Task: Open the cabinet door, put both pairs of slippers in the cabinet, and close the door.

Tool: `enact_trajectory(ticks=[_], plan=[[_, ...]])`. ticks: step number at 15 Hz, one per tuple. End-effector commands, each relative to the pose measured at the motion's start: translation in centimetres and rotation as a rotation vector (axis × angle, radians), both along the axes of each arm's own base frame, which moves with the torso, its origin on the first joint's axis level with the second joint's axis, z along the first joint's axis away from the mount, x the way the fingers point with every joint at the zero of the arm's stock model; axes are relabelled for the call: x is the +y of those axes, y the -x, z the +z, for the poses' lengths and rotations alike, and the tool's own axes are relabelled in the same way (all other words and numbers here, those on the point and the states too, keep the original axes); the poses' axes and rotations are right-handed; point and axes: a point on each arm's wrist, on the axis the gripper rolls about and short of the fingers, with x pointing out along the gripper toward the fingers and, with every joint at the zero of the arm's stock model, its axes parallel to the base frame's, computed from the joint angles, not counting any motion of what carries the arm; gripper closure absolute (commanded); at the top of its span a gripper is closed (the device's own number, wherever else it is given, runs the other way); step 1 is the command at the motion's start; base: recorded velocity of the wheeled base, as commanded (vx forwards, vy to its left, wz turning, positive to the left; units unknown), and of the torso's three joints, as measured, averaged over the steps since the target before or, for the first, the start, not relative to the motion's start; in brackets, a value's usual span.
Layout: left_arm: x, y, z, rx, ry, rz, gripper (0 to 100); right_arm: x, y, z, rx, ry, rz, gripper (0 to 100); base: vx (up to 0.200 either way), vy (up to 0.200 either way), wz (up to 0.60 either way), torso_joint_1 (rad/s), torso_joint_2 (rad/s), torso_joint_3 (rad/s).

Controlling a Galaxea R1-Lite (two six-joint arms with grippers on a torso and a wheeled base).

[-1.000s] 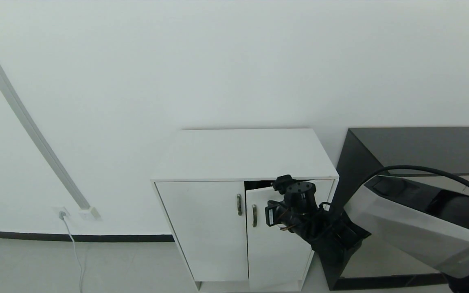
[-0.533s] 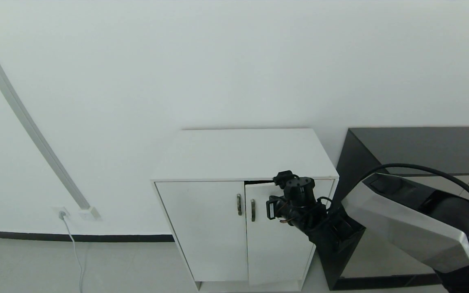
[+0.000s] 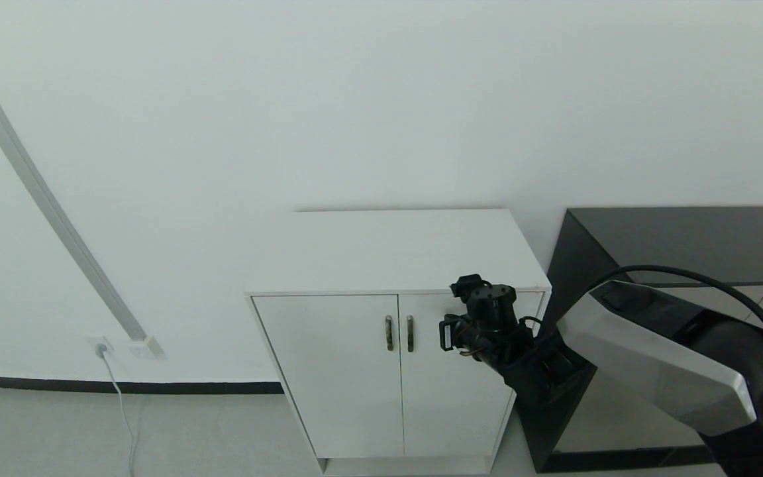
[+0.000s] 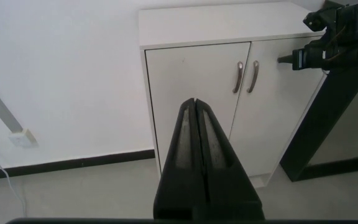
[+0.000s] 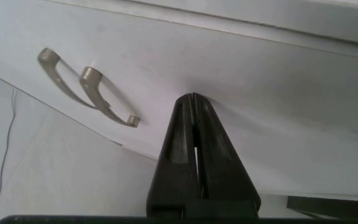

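Right cabinet door (image 3: 456,397) flush shut, handle (image 3: 410,333) upright. Right tool (image 5: 192,98) pressed together, tip against door face. Left tool (image 4: 194,102) shut, clear of the door.

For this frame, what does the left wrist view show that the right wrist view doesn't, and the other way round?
Left wrist view: the whole cabinet with both doors shut, the wall socket, the dark furniture beside it, and the shut left gripper. Right wrist view: the contact up close, the shut right gripper tip against the right door. Shared: the two door handles, the right door.
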Motion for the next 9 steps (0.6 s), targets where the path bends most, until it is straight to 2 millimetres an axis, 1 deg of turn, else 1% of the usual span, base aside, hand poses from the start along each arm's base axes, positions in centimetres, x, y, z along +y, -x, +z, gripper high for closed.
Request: enact_trajectory(ticks=[1,6,9], plan=[[0.00,-0.01,0.00,0.001,0.000,0.000,100,-0.01,-0.13,-0.03,-0.003,-0.002,-0.002,100,0.000,0.000,0.00,0.000,0.00,0.000],[0.00,-0.01,0.00,0.001,0.000,0.000,100,-0.09,-0.15,0.02,-0.004,-0.003,-0.003,100,0.000,0.000,0.00,0.000,0.00,0.000],[0.00,-0.01,0.00,0.001,0.000,0.000,100,-0.40,0.46,0.55,-0.004,-0.004,-0.003,100,0.000,0.000,0.00,0.000,0.00,0.000]])
